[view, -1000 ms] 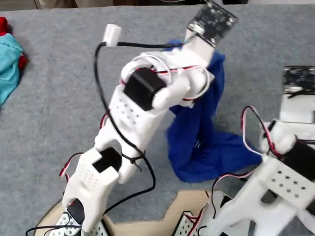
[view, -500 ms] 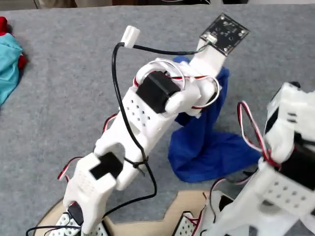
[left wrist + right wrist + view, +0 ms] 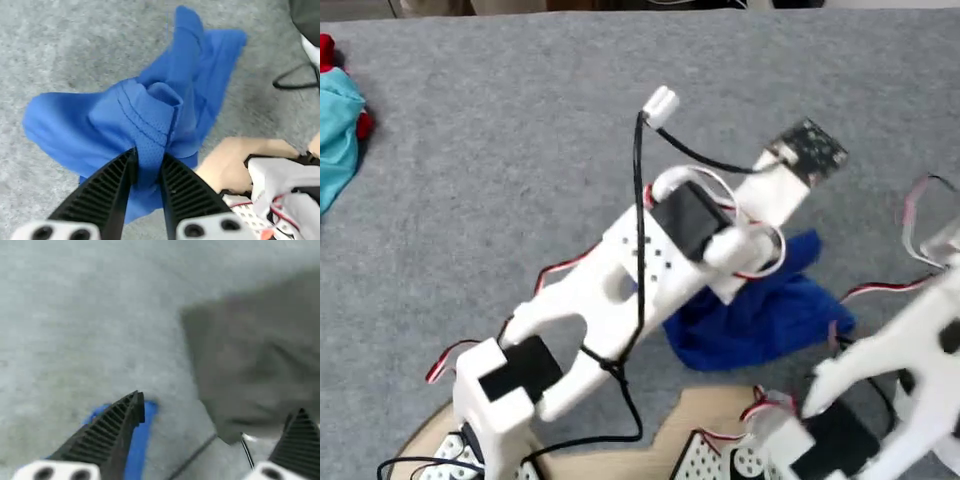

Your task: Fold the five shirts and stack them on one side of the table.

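– Blue shirt (image 3: 760, 320) first: where is it sitting?
– It is lying crumpled on the grey table (image 3: 470, 150), on the near side and right of the middle. It is just beyond the pale wooden board (image 3: 692, 418) that is carrying the arm bases. Part of it is lying under the wrist of the left arm (image 3: 650, 260), which is stretching over it from the near left corner.
– And what is the left hand (image 3: 148, 156) doing?
– It is pinching a raised fold of the shirt (image 3: 150, 115) between its black ribbed fingers (image 3: 107, 190). The jaws are pressing together on the fabric, and the rest of the cloth is spreading out on the table below.
– The right hand (image 3: 219, 407)?
– It is hanging spread wide with nothing between its fingers, above the table. A blue edge of the shirt (image 3: 142, 432) is peeking past one finger. A darker patch (image 3: 250, 365) is showing on the surface beneath, and I cannot tell what it is. In the high view the right arm (image 3: 900, 370) is standing at the near right corner, just beside the shirt.
– What is the surface looking like?
– Grey and felt-like, covering the whole table. At the far left edge a teal shirt (image 3: 335, 120) is lying with something red (image 3: 328, 48) peeking out beside it, well apart from the blue one.
– Anything of the room?
– A thin strip is showing beyond the far edge of the table, too narrow to make out.
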You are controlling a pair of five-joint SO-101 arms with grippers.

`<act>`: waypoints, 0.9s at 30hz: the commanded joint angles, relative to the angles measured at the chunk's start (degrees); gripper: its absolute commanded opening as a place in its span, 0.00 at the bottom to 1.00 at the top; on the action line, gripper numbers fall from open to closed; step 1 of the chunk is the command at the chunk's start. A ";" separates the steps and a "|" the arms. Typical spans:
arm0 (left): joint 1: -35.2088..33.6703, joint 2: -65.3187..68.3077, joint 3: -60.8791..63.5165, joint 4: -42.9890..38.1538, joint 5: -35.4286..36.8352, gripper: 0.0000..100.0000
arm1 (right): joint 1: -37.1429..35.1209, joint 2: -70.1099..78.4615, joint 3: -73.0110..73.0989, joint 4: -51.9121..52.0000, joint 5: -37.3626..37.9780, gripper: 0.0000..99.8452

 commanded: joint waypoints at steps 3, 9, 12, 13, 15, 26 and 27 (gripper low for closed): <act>3.87 -3.30 1.32 -1.14 0.35 0.03 | 9.54 6.64 -3.03 0.26 -0.35 0.42; 3.87 -3.82 4.57 -0.88 -1.67 0.36 | 10.59 9.10 -3.03 0.62 -0.26 0.42; 1.41 -4.00 4.40 -0.79 -6.24 0.51 | 8.84 8.48 -3.12 1.14 -0.26 0.42; 0.18 -4.18 3.43 -0.79 -7.30 0.53 | 7.96 8.04 -3.12 1.49 -0.26 0.42; -4.04 -5.49 1.41 -0.62 -7.65 0.55 | 5.76 7.25 -3.12 2.37 -0.26 0.42; -39.03 -19.82 1.32 0.62 -8.00 0.55 | -26.24 2.24 -3.74 2.55 -0.62 0.42; -42.55 -21.49 2.90 0.62 -8.00 0.55 | -30.02 2.33 -3.74 2.55 -0.70 0.42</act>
